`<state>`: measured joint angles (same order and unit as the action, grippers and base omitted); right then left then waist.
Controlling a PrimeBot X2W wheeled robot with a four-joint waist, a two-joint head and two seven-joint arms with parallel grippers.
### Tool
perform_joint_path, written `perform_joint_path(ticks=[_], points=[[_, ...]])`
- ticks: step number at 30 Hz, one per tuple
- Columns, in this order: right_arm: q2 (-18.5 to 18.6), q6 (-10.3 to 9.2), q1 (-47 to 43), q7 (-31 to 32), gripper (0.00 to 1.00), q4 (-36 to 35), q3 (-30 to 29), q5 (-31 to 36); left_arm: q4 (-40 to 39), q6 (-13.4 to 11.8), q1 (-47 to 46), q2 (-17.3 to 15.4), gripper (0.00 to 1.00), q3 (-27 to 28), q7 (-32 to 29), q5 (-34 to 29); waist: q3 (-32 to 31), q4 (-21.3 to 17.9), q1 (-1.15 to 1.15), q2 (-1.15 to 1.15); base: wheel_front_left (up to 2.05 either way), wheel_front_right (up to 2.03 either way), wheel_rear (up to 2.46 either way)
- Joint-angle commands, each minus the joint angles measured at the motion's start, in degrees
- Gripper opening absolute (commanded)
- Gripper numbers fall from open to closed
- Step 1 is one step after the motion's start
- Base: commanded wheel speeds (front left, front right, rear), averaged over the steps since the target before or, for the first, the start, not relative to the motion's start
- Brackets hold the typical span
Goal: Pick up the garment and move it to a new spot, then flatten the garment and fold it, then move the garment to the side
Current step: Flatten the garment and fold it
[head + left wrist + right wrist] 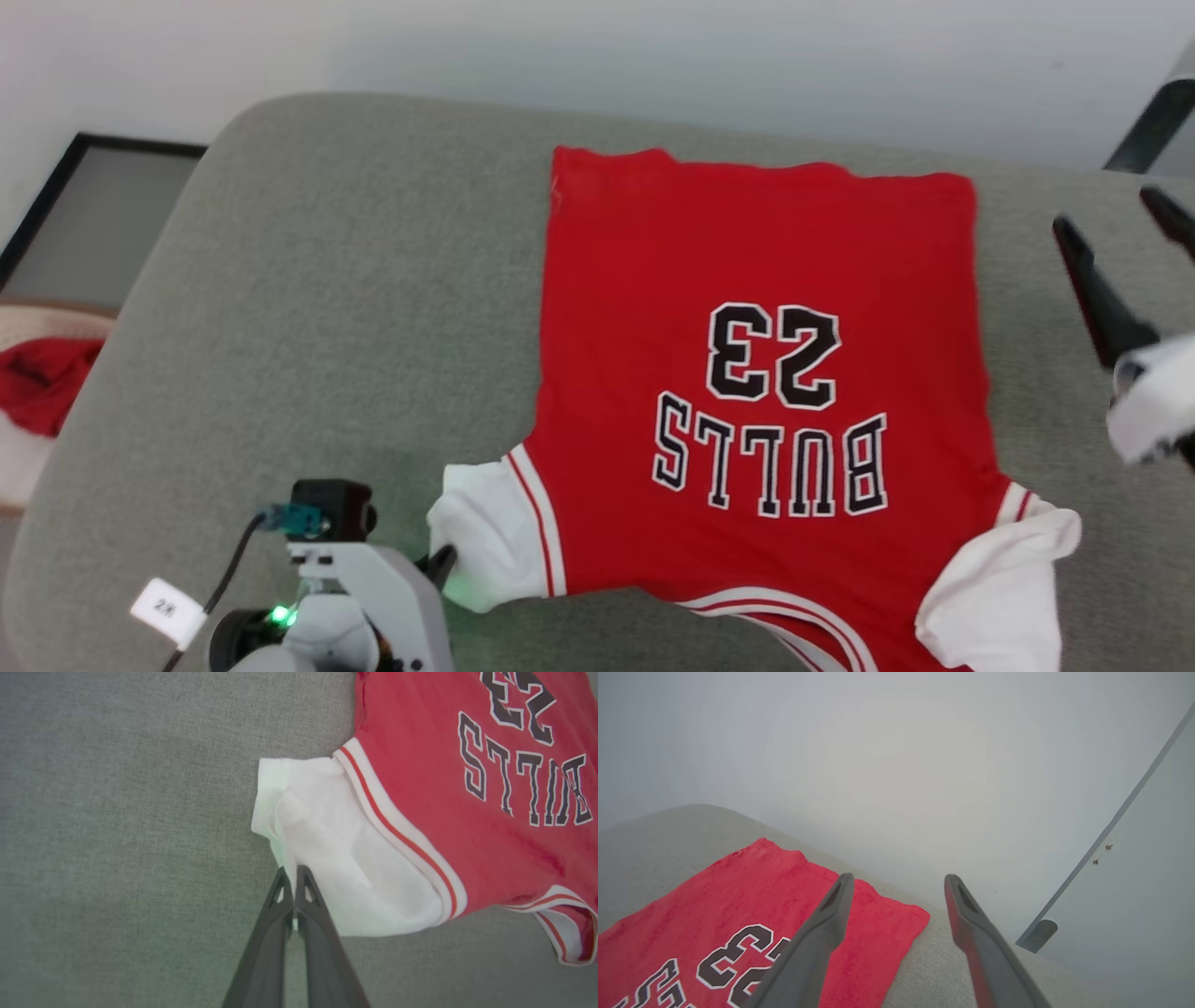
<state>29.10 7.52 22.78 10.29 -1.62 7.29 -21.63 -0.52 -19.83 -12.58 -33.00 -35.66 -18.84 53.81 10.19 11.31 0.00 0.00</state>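
Flattening looks like the current step: garment [747, 280] lies spread toward the right edge of the cushion [327, 280], left gripper [293, 873] jaws pinched on its white sleeve [327, 849], right gripper [899, 879] jaws wide and empty, so I'd guess next is tugging that sleeve flat.

Grey fabric cushion [327, 308], rounded at far-left corner. Red jersey [653, 280] lay on it, right of centre, body spread flat, "BULLS 23" lettering face up. Hem pointed to far edge, collar to near edge. Left white sleeve [485, 541] bunched; right white sleeve [999, 588] rumpled.
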Motion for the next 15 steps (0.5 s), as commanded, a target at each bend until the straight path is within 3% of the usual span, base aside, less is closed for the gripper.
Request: perform_joint_path(ticks=[1,8,15], points=[[-0.6,-0.04,2.8,0.9,1.00,2.4,0.0,-0.6,0.3,0.6,-1.2,0.7,0.00,-0.3,0.4,-0.5,2.4,2.5,0.00,0.00,0.00,0.00,0.00],[1.0,-0.04,16.7,12.0,1.00,16.5,3.2,-3.6,2.4,3.2,-5.7,4.3,0.00,-2.3,1.2,-1.8,6.9,7.1,0.00,0.00,0.00,0.00,0.00],[3.9,-0.03,30.5,29.0,1.00,31.9,7.7,-7.9,6.1,6.7,-10.4,8.5,0.00,-4.4,1.9,-2.5,11.6,12.0,0.00,0.00,0.00,0.00,0.00]])
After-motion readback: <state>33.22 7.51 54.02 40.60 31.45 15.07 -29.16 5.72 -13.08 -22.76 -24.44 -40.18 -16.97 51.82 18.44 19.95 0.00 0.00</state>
